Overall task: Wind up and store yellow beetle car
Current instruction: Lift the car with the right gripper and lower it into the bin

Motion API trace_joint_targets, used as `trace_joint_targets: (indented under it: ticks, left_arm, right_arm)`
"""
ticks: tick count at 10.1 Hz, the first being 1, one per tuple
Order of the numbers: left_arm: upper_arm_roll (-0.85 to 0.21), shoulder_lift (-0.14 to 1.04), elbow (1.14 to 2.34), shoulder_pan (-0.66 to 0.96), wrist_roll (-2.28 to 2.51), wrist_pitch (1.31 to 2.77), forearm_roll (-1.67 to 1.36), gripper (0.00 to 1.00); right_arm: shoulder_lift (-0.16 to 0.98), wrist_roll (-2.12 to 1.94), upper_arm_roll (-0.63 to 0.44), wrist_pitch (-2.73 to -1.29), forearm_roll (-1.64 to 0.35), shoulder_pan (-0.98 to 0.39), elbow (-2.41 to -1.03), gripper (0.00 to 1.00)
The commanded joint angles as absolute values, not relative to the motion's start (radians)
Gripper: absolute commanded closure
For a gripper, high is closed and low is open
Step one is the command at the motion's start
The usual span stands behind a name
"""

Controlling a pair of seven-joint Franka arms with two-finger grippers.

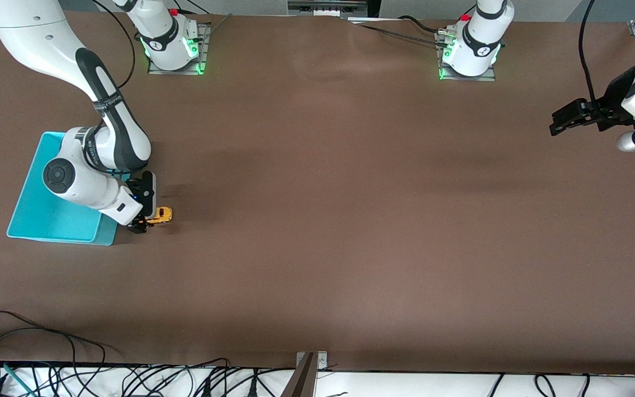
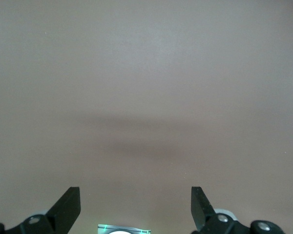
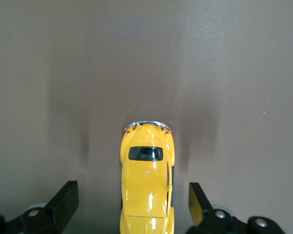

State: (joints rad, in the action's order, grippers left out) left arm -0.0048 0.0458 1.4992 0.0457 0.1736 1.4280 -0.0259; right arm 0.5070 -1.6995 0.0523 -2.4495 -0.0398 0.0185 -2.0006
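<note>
Yellow beetle car (image 3: 147,183): on the table (image 1: 350,220), just beside the turquoise bin (image 1: 36,215) at the right arm's end; long axis runs straight between the spread fingers of the right gripper (image 3: 132,202), which stands low over it, jaws wide on either flank, touching nothing. Left gripper (image 2: 136,207): waits at the left arm's end, well apart from the car, jaws wide, nothing held. Judgement: the right arm is far nearer, and its jaws would close across the car's width.
</note>
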Motion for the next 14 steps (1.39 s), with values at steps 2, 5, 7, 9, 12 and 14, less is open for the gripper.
trace_joint_targets:
  ticks: [2, 5, 7, 9, 12, 14]
  left_arm:
    - [-0.025, 0.058, 1.462, 0.051, 0.167, 1.405, -0.043, 0.00]
    - [-0.025, 0.060, 1.462, 0.051, 0.164, 1.405, -0.041, 0.00]
    - [-0.023, 0.060, 1.462, 0.048, 0.161, 1.405, -0.041, 0.00]
    - [-0.021, 0.060, 1.462, 0.040, 0.160, 1.405, -0.041, 0.00]
    - [-0.023, 0.060, 1.462, 0.041, 0.160, 1.407, -0.041, 0.00]
    - [-0.020, 0.061, 1.462, 0.038, 0.160, 1.408, -0.041, 0.00]
  right_arm:
    - [0.525, -1.738, 0.061, -2.471, -0.066, 0.037, -1.985, 0.13]
    - [0.526, -1.738, 0.061, -2.474, -0.066, 0.037, -1.985, 0.15]
    - [0.525, -1.752, 0.061, -2.473, -0.066, 0.035, -1.985, 0.63]
    - [0.514, -1.756, 0.061, -2.470, -0.067, 0.034, -1.980, 1.00]
    - [0.431, -1.723, 0.061, -2.435, -0.069, 0.034, -1.974, 1.00]
    - [0.381, -1.663, 0.060, -2.241, -0.069, 0.034, -1.900, 1.00]
